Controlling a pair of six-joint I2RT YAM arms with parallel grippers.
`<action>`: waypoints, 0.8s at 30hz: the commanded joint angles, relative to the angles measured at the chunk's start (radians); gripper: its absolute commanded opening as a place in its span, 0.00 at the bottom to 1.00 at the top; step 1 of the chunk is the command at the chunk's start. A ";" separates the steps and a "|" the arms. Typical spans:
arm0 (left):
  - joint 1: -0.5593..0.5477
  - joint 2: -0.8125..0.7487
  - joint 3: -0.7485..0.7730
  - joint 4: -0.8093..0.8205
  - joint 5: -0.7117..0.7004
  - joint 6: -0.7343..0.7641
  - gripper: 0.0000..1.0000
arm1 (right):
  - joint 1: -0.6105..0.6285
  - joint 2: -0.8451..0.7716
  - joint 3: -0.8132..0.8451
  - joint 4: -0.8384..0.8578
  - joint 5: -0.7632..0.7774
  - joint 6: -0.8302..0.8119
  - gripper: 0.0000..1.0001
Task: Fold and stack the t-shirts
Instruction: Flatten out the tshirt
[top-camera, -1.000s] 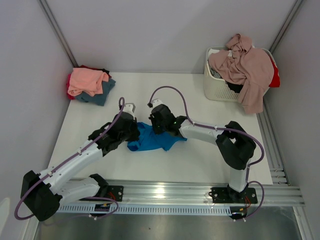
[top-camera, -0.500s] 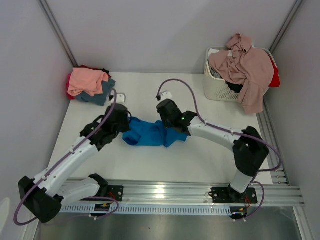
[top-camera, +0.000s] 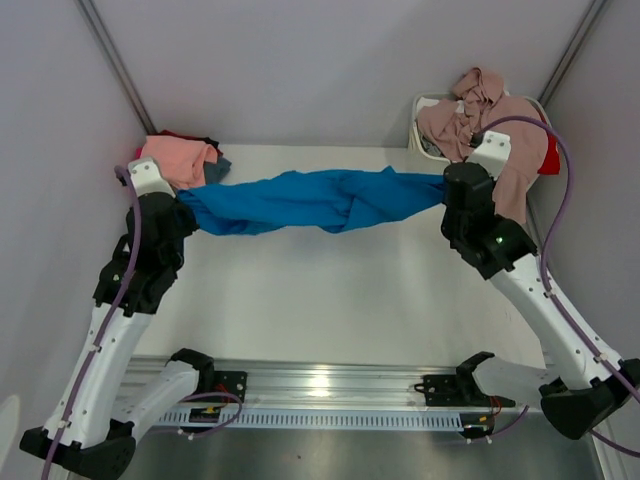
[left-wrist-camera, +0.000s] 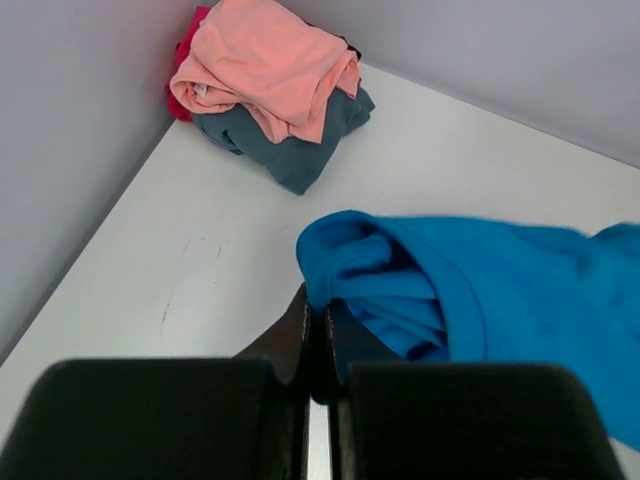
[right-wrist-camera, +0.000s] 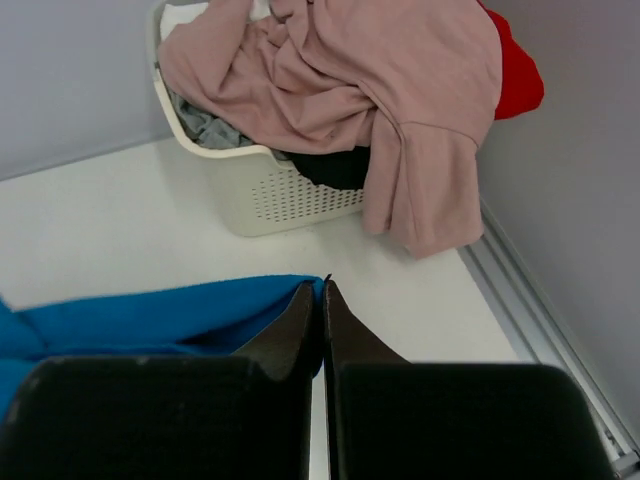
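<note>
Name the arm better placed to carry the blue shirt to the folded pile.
Left. The left claw, shut on the blue shirt, sits beside the folded pile; the right claw holds the other end by the basket.

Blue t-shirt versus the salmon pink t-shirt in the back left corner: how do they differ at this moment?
The blue t-shirt is stretched long and twisted across the table; the salmon pink t-shirt lies folded and compact on a pile. The blue t-shirt is pinched at its ends by the left fingers and right fingers; the salmon pink t-shirt is touched by neither. Both are plain soft cloth.
</note>
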 joint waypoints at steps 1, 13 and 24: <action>0.013 0.003 0.013 0.015 -0.028 0.006 0.00 | -0.008 0.025 -0.030 -0.010 0.096 -0.007 0.00; -0.094 0.146 0.032 0.244 0.234 0.030 0.00 | 0.092 0.258 0.209 0.002 0.101 0.006 0.00; 0.073 0.033 -0.086 0.133 0.183 -0.101 0.00 | -0.141 -0.095 -0.033 0.012 -0.007 0.060 0.00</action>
